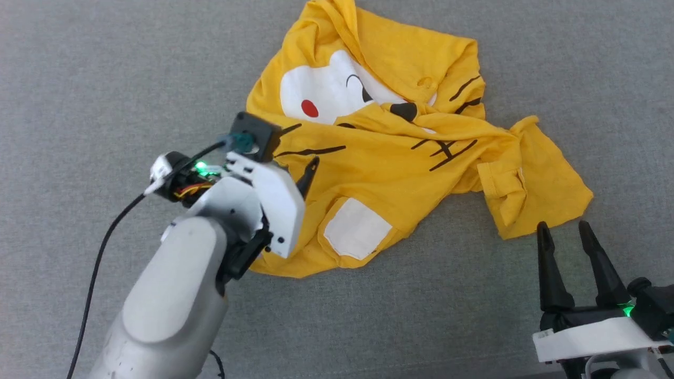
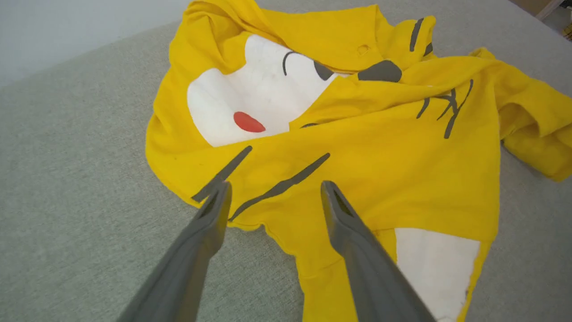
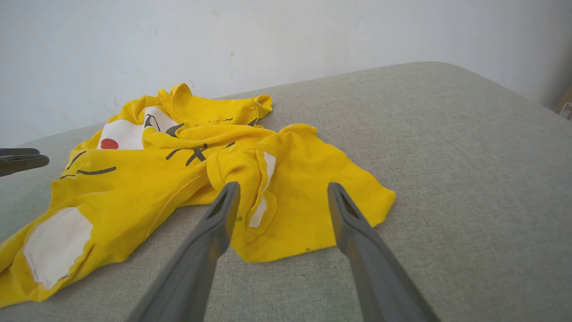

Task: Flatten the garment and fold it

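Yellow garment (image 1: 400, 158): crumpled on the grey cloth surface (image 1: 105, 68), not flat and not folded; white patches, red dot and black stripes facing up.
Left gripper (image 2: 275, 185): fingers wide apart, holding nothing; tips right at the garment's left edge, one tip by a black stripe; above the cloth, not touching it.
Right gripper (image 3: 282, 184): fingers wide apart, holding nothing; tips just beside the loose flap on the garment's right side, pointing at it.
Hidden: in the head view, one left finger behind the white wrist; a bit of the garment's near edge under that arm.
Cut off: the garment's low corner at the side of the right wrist view.
Hard to make out: the cartoon face, folded over on itself; one sleeve, rolled up in a bunch.
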You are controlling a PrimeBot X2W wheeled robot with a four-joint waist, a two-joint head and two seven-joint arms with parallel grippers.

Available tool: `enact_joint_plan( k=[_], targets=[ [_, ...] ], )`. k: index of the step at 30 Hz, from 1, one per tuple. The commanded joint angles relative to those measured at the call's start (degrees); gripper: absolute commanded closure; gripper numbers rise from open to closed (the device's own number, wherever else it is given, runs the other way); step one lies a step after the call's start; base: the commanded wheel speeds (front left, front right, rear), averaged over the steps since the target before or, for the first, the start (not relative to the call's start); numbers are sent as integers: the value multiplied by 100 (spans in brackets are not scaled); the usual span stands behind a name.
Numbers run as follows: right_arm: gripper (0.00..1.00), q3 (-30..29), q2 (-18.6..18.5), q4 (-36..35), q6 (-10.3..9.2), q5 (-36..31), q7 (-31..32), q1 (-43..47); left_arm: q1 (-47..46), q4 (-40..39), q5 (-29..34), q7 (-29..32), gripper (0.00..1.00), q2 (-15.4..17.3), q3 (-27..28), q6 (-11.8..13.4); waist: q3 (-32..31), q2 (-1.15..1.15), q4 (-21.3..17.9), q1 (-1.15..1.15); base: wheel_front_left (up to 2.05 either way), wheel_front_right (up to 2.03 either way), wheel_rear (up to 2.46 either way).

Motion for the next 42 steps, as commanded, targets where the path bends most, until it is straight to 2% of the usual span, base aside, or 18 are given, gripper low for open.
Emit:
enact_joint_plan(
  k=[1, 5, 10, 11, 12, 16, 20, 25, 31, 33, 34, 37, 42],
  targets=[
    [0, 23, 16, 34, -11, 45, -37, -105, -215, 222, -40, 355, 0, -44, -112, -44, 105, 0, -69, 0, 0, 0, 0],
    [0, 12, 16, 81, -11, 83, -57, -162, -503, 619, 70, 911, 0, -14, -281, -17, 233, 0, -147, 0, 0, 0, 0],
    [0, -17, 16, 127, -11, 97, -79, -245, -721, 1007, 227, 894, 0, 31, -322, 71, 353, 0, -235, 0, 0, 0, 0],
    [0, -22, 16, 135, -11, 97, -83, -256, -740, 1069, 232, 836, 23, 23, -324, 74, 363, 0, -244, 0, 0, 0, 0],
    [0, -29, 16, 142, -11, 97, -87, -263, -750, 1128, 218, 793, 100, 15, -334, 59, 369, 0, -251, 0, 0, 0, 0],
    [0, -77, 16, 164, -11, 99, -100, -257, -786, 1247, 126, 628, 100, -11, -272, 65, 358, 0, -230, 0, 0, 0, 0],
    [0, -101, 16, 163, -11, 85, -107, -255, -985, 1128, 192, 219, 100, 26, -68, 291, 374, 0, -179, 0, 0, 0, 0],
    [0, -75, 16, 111, -11, 46, -111, -291, -1364, 1172, 526, -744, 100, 160, 193, 700, 503, 0, -186, 0, 0, 0, 0],
    [0, -41, 16, 107, -11, -24, -87, -363, -1755, 1892, 693, -1860, 98, 189, 379, 950, 680, 0, -275, 0, 0, 0, 0],
    [0, -12, 16, 122, -11, -39, -69, -391, -1825, 2226, 663, -2135, 36, 157, 409, 949, 701, 0, -315, 0, 0, 0, 0],
    [0, 0, 16, 131, -11, -44, -62, -401, -1856, 2378, 623, -2254, 0, 124, 442, 959, 704, 0, -326, 0, 0, 0, 0],
    [0, -22, 16, 153, -11, -57, -54, -392, -1918, 2694, 464, -2606, 0, -16, 525, 932, 665, 0, -297, 0, 0, 0, 0],
    [0, -53, 16, 161, -11, -99, -9, -333, -1912, 2796, 272, -2993, 0, -139, 616, 866, 511, 0, -190, 0, 0, 0, 0]
  ],
)
